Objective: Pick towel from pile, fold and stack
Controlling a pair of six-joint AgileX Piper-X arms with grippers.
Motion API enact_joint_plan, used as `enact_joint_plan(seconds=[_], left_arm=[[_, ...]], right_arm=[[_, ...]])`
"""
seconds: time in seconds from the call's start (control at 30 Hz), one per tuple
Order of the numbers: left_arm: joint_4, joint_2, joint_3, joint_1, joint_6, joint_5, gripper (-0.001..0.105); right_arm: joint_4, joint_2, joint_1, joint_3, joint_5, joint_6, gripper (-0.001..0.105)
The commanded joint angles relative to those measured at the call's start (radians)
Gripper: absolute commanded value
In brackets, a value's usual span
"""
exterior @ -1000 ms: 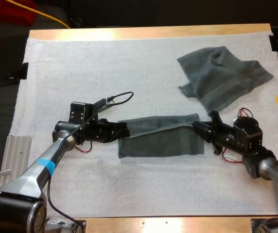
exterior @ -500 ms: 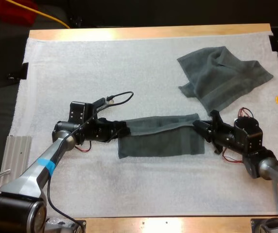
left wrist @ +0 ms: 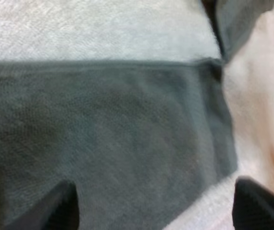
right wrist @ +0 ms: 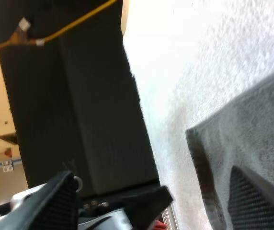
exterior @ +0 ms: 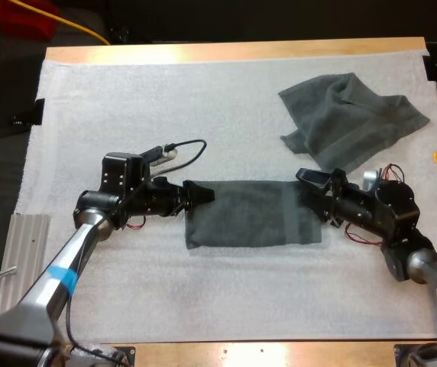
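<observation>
On the near middle of the white mat [exterior: 127, 290], a folded towel [exterior: 253, 215], dark grey-green and flat, is seen laid out as a rectangle. At its left end the left gripper [exterior: 203, 195] is held well above the far corner, its fingers [left wrist: 55, 213] spread wide with nothing gripped. At the right end the right gripper [exterior: 311, 193] is poised over the towel's edge, fingers [right wrist: 55, 203] likewise parted and empty. Farther back on the right, a crumpled towel [exterior: 352, 118] is seen on the mat, apart from the folded one.
</observation>
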Motion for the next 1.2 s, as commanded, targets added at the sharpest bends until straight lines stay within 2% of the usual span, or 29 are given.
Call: enact_joint_plan(seconds=[0.0, 0.2, 0.4, 0.57, 1.0, 1.17], left_arm=[[0.012, -0.030, -0.009, 0.001, 0.021, -0.013, 0.065], [0.082, -0.148, -0.009, 0.001, 0.048, -0.073, 0.065], [0.177, -0.245, -0.009, -0.001, 0.106, -0.136, 0.065], [0.255, -0.324, -0.009, -0.004, 0.141, -0.167, 0.065], [0.412, -0.480, -0.009, -0.004, 0.181, -0.189, 0.065], [0.481, -0.535, -0.009, -0.004, 0.198, -0.189, 0.065]], right_arm=[[-0.013, -0.015, -0.005, -0.004, -0.025, -0.019, 0.065], [0.005, -0.066, -0.005, -0.004, -0.032, -0.033, 0.065], [0.131, -0.128, -0.005, -0.004, -0.032, -0.115, 0.065], [0.307, -0.203, -0.005, -0.004, -0.032, -0.235, 0.065], [0.702, -0.360, -0.005, -0.023, 0.026, -0.497, 0.065], [0.901, -0.396, -0.005, -0.063, 0.060, -0.636, 0.065]])
